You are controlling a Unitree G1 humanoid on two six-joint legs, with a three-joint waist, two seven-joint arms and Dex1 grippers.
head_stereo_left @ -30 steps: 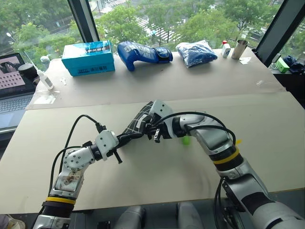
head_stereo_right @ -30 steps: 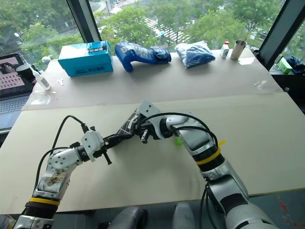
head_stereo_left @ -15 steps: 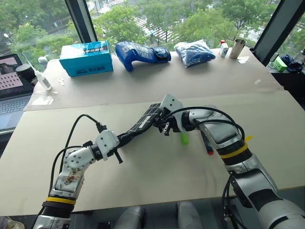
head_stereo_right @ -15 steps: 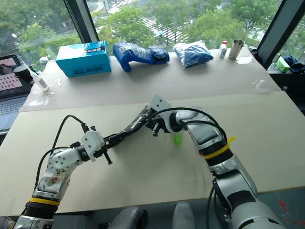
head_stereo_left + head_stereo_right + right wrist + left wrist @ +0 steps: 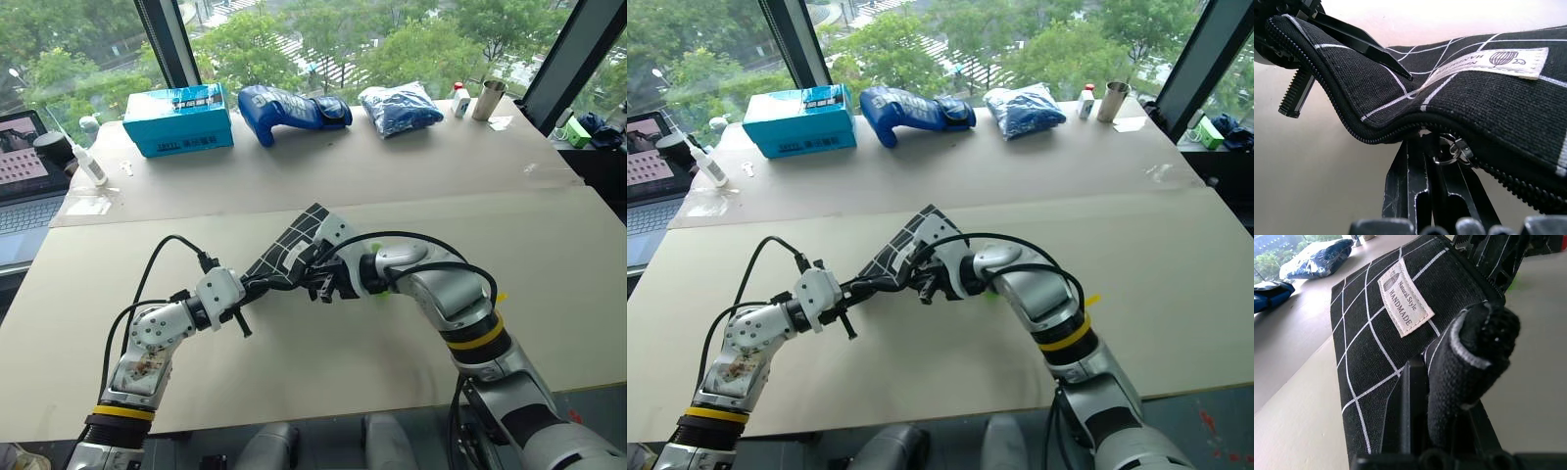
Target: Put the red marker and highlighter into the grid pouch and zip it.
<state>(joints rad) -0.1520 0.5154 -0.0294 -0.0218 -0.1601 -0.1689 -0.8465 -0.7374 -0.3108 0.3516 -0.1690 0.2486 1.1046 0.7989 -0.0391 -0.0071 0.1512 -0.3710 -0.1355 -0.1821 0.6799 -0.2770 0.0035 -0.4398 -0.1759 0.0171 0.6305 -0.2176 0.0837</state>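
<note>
1. The left gripper [image 5: 257, 285] was clamped on one end of the grid pouch [image 5: 292, 251], holding it above the table [image 5: 549, 264].
2. The right gripper [image 5: 1430, 161] was pinched on the pouch's zipper pull [image 5: 1452, 149].
3. The highlighter [image 5: 377, 295] lay on the table just behind the right wrist.
4. A blue box [image 5: 179, 118] sat by the window.

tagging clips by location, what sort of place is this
Probably an upper-floor office or lab set up as a test bench: a wide paper-covered table against tall windows over treetops, a laptop at the edge, and odd props like a blue boxing glove.
</note>
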